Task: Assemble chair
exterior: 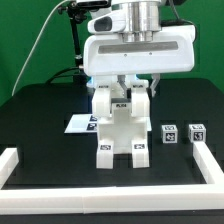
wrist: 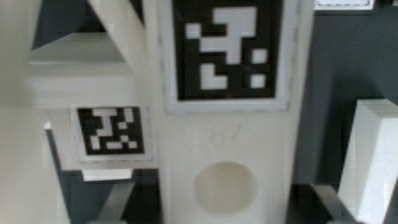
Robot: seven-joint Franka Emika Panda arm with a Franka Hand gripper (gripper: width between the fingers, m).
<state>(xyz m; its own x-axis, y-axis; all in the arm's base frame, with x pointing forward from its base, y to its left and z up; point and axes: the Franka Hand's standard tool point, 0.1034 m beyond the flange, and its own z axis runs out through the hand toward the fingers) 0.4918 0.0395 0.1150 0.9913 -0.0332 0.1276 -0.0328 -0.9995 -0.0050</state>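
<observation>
Plainly, one gripper [exterior: 120,86] clamps half-spread jaws on one chair [exterior: 121,128], two cubes [exterior: 169,132] nearby.

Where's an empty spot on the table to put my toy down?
Bare black table on the exterior view's left, between the rail and the marker board. Crowded: the chair in the middle and two cubes on the exterior view's right.

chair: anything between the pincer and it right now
Nothing visible. The pincer sits right at the top of the chair; the two small cubes lie apart on the exterior view's right, the marker board on its left.
</observation>
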